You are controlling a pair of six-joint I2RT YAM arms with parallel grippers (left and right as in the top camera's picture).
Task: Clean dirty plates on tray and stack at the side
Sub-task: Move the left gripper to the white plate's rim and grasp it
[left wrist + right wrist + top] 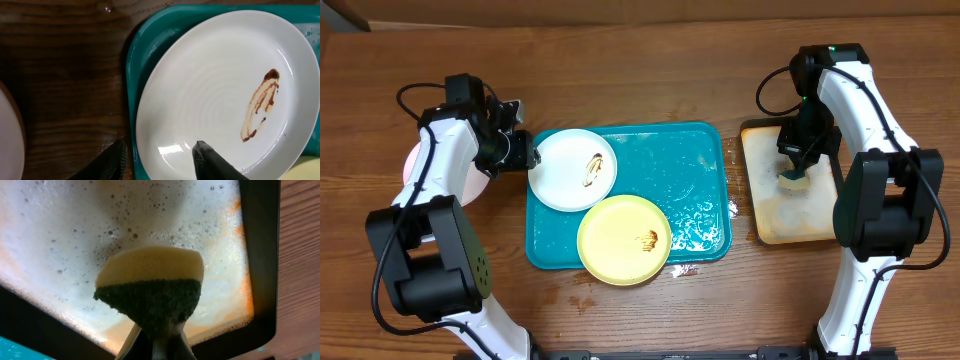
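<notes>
Inspector: Position of the white plate (pixel 572 169) relative to the left jaws?

Examiner: Its near rim lies between them. The jaws are half spread. One finger (pixel 212 162) is over the plate's face, the other outside the rim, beside the teal tray (pixel 155 35). No clamp is visible. The plate extends ahead of the jaws, face up.

Inspector: Long axis?

Examiner: None, as the plate is round. Only the brown smear (pixel 260 105) gives a line, ahead and to the right.

Inspector: Right jaws?

Examiner: Pinching a sponge (pixel 150 265) over the soapy tan tray (pixel 260 255), well apart from the plate. The left arm is nearer. In my judgement, the coming move depends on closing on that rim.
</notes>
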